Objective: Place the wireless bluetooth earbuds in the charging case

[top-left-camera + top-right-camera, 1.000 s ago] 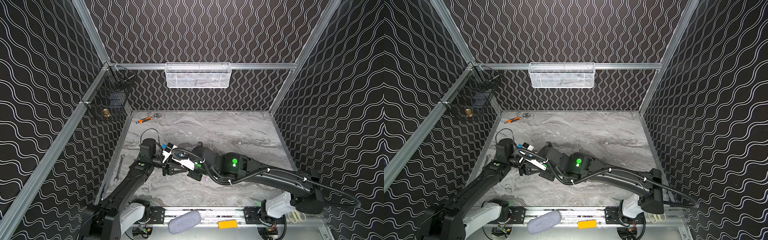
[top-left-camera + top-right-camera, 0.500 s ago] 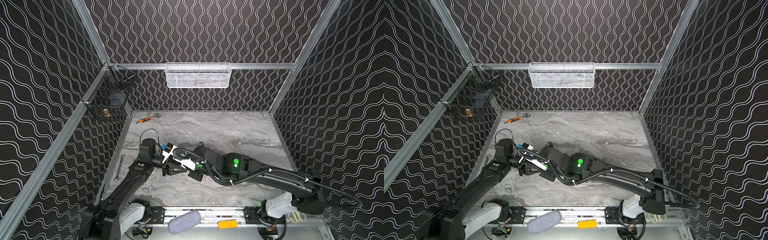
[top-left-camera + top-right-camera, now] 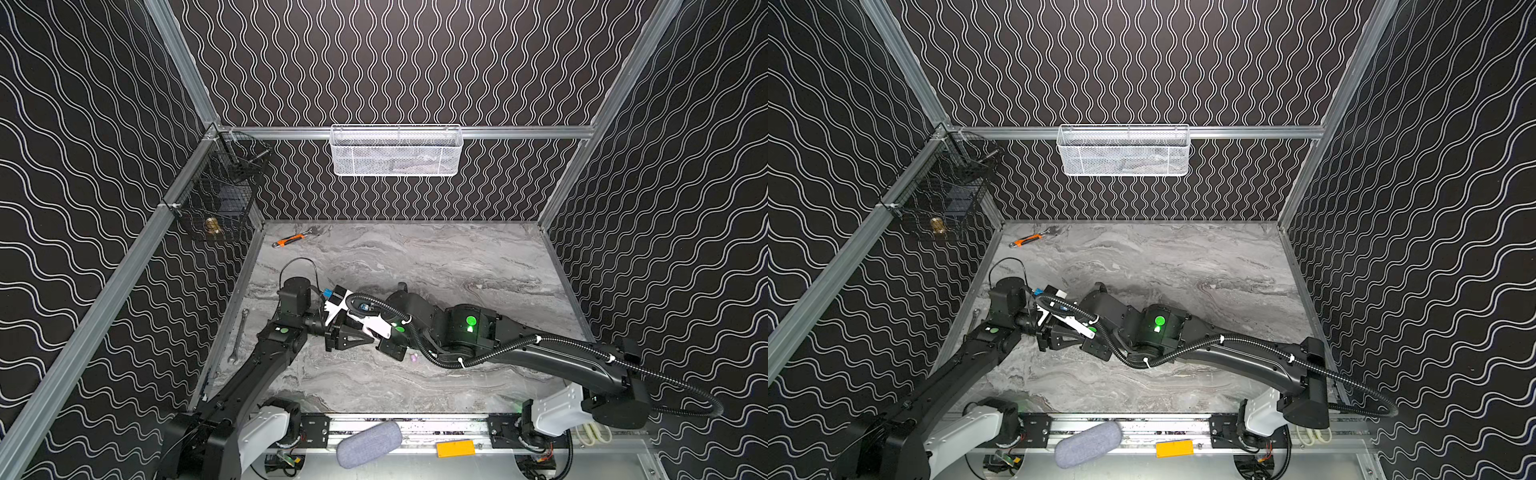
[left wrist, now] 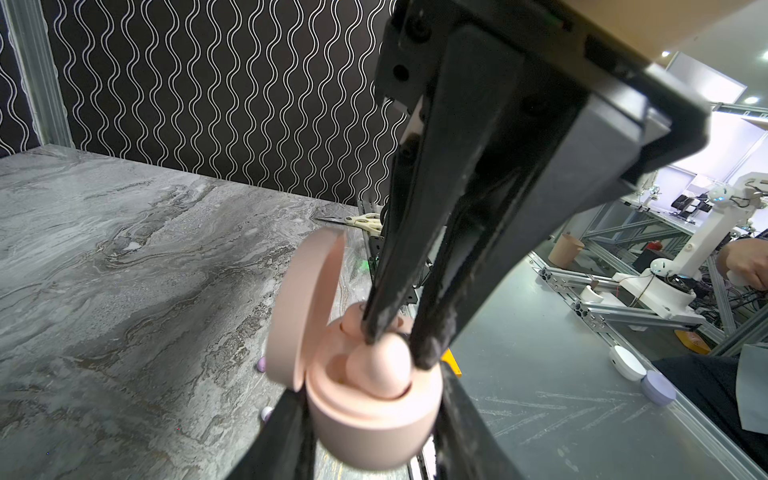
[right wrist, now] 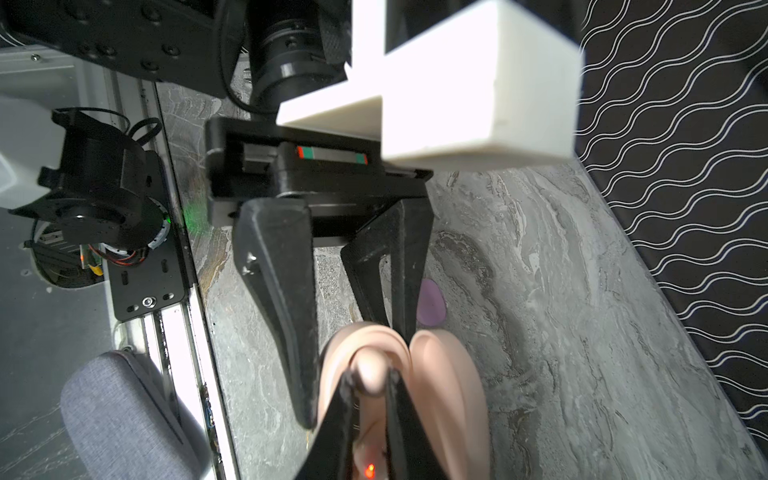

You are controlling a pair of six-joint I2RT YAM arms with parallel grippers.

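The pale pink charging case (image 4: 365, 428) stands with its lid (image 4: 305, 307) swung open, and my left gripper (image 4: 372, 424) is shut on its body. My right gripper (image 4: 399, 347) reaches down into the case, shut on a pale pink earbud (image 4: 380, 365) that rests in the case's top. The right wrist view shows the same bud (image 5: 370, 374) pinched between my right gripper (image 5: 370, 380), beside the open lid (image 5: 449, 374). Two lilac earbuds (image 4: 262, 364) (image 4: 267, 412) lie loose on the table. In both top views the grippers (image 3: 365, 338) (image 3: 1073, 336) meet and the case is hidden.
An orange-handled tool (image 3: 291, 240) lies at the back left and a wrench (image 3: 239, 336) along the left edge. A white mesh basket (image 3: 395, 151) and a black wire basket (image 3: 220, 199) hang on the walls. A grey pouch (image 3: 368, 442) sits on the front rail. Scissors (image 4: 365, 220) lie nearby.
The right arm's elbow has shifted slightly to the right. Both grippers stay together at the case.
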